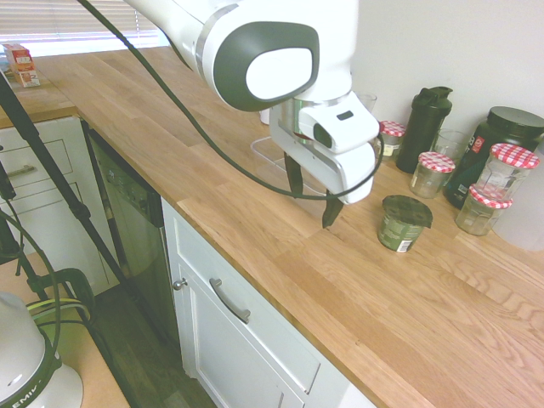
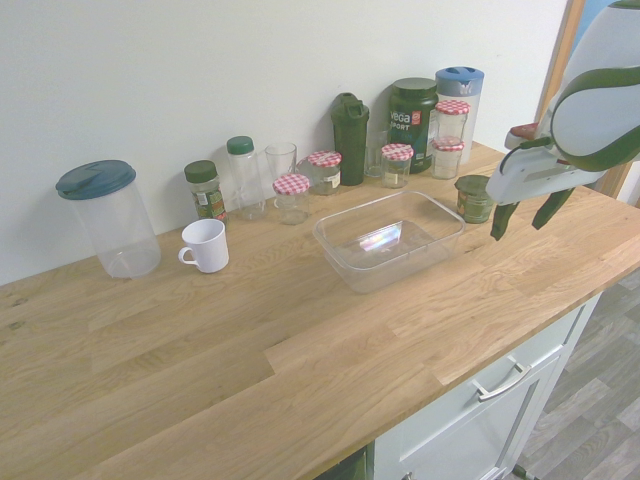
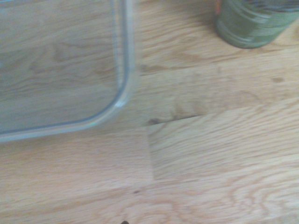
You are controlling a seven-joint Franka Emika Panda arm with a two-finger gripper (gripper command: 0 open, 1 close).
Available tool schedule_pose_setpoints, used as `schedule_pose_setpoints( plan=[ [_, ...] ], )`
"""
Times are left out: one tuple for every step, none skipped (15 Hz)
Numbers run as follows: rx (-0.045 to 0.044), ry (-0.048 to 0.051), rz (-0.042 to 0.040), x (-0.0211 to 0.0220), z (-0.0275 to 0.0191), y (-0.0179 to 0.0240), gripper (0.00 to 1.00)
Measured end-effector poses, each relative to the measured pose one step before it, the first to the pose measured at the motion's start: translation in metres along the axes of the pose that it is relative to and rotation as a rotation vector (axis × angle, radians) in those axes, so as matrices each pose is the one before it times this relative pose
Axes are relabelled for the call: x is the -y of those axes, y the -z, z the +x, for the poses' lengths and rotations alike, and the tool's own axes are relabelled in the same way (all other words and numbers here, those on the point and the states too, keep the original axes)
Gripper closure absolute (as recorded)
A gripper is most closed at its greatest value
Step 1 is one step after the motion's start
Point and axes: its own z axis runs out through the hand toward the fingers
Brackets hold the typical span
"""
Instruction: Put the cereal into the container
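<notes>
Seen from the second exterior view and going left to right, a tall clear pitcher (image 2: 122,230) with a dark blue-green lid stands upright on the wooden counter (image 2: 200,370). Just beside it is a white mug (image 2: 206,247), its handle on the pitcher's side. Behind the mug stands a spice jar (image 2: 206,192) with a green lid, then a clear bottle (image 2: 245,182) with a green cap. Next come a jar (image 2: 292,203) with a red-checked lid, a drinking glass (image 2: 281,160) behind it, and another such jar (image 2: 325,176).

In front of these lies the shallow clear container (image 2: 385,250). Behind it stand a dark shaker bottle (image 2: 350,140), a third checked-lid jar (image 2: 396,168) and a large dark tub (image 2: 411,125) with a red mark. Two more checked-lid jars (image 2: 446,160) are stacked near a blue-lidded jug (image 2: 461,95). The cereal (image 2: 473,200), a squat green pot, stands upright near the container, apart from it. Farthest right, the jaws (image 2: 522,220) hang above the counter, wide apart and holding nothing.
</notes>
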Motion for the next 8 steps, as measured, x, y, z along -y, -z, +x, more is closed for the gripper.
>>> schedule_pose_setpoints(
  plan=[
    [-0.00646, -0.01684, 0.00282, -0.00703, 0.00861, -0.00351, 0.0],
    [-0.00403, -0.01608, 0.00336, -0.0055, 0.00748, -0.00457, 0.0],
    [-0.00209, -0.01409, 0.00371, -0.00322, 0.00699, -0.00549, 0.0],
    [-0.00061, -0.01196, 0.00534, -0.00057, 0.0067, -0.00568, 0.0],
    [-0.00264, -0.00847, 0.00498, 0.00209, 0.00601, -0.00612, 0.0],
    [-0.00197, -0.00672, 0.00393, 0.0045, 0.00516, -0.00656, 0.0],
    [-0.00121, -0.00571, 0.00704, 0.00604, 0.00408, -0.00561, 0.0],
    [-0.00082, -0.00143, 0.00605, 0.00684, 0.00284, -0.00544, 0.0]
  ],
)
